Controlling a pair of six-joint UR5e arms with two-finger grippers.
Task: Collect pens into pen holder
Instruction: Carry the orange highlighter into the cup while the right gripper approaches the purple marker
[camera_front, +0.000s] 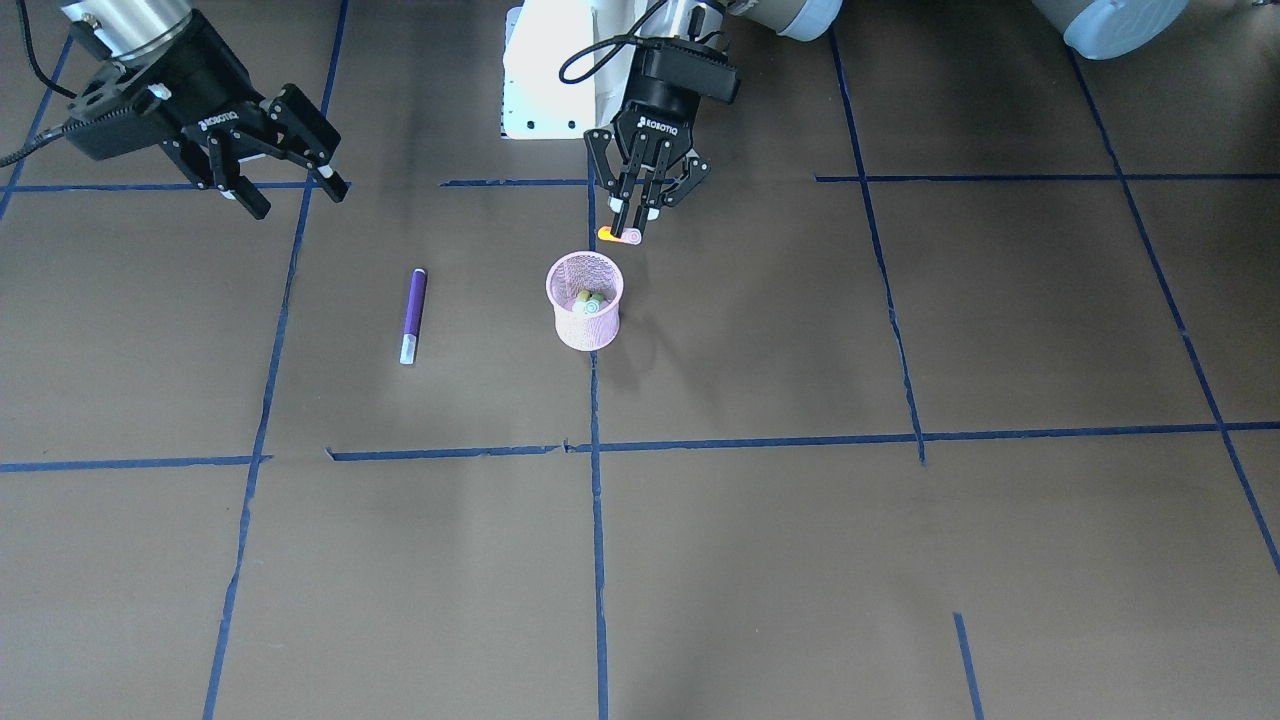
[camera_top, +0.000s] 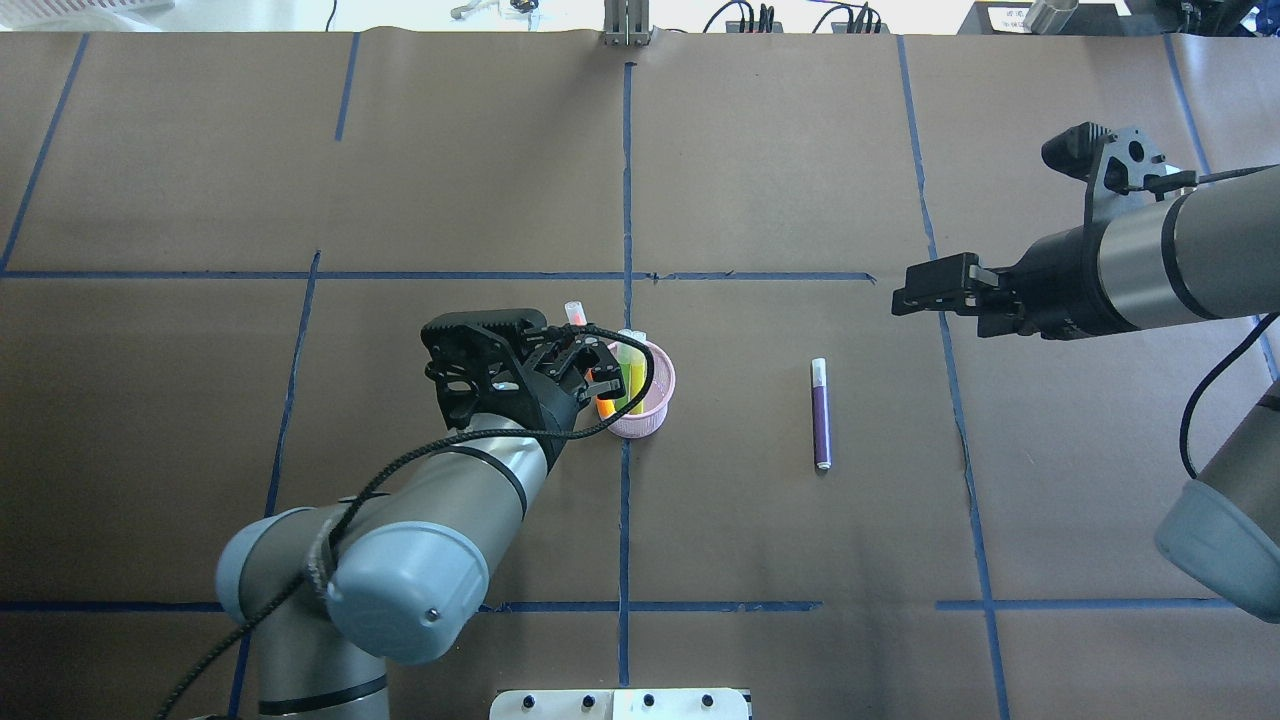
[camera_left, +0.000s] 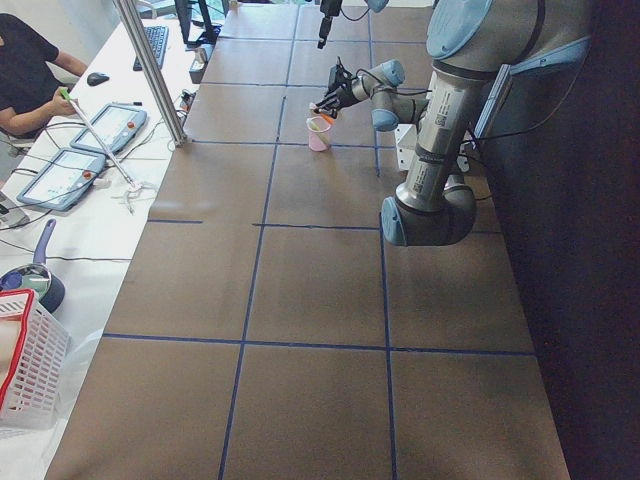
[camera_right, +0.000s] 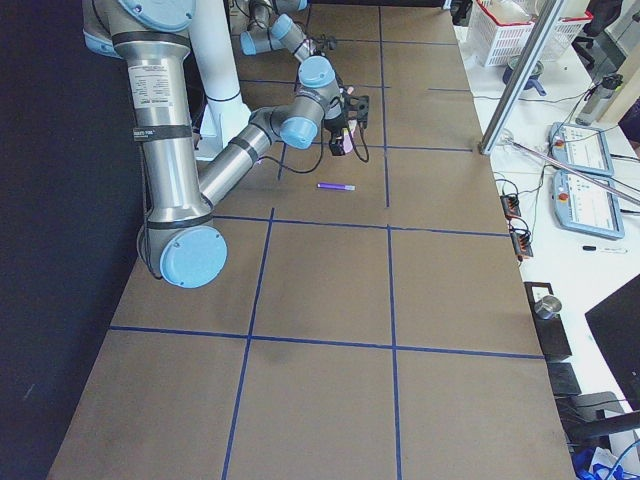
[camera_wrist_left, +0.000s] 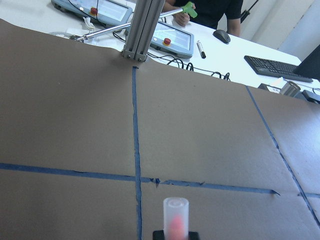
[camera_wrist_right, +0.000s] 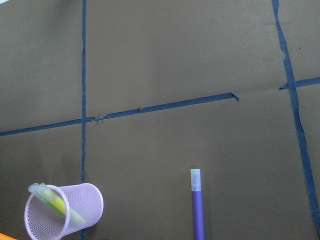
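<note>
Holding orange pen at cup; purple pen loose on table

Front-facing view: the left gripper (camera_front: 634, 218) pinches the orange pen (camera_front: 618, 235) between drawn-in fingers. It holds the pen off the table (camera_front: 800, 560), just on the robot's side of the cup (camera_front: 585, 318). The green pen (camera_front: 591, 301) sits inside the cup. The purple pen (camera_front: 413, 315) lies flat on the right arm's side, well apart from the cup, with its pale cap pointing away from the robot. The right gripper (camera_front: 297, 198) hangs in the air with its fingers spread, empty.

Overhead view: the orange pen is tilted. Its pale cap rises past the left gripper and its orange end is by the cup's rim. The green pen leans in the cup. The purple pen lies between the cup and the right gripper and touches neither.

Left wrist view: only the orange pen's cap shows, clamped at the bottom edge.

Right wrist view: the cup, with the green pen leaning inside, is at lower left. The purple pen lies beside it, apart.

Side views: the cup and the left gripper are small, and finger state cannot be read there. The purple pen shows on the table in the right-end view.
</note>
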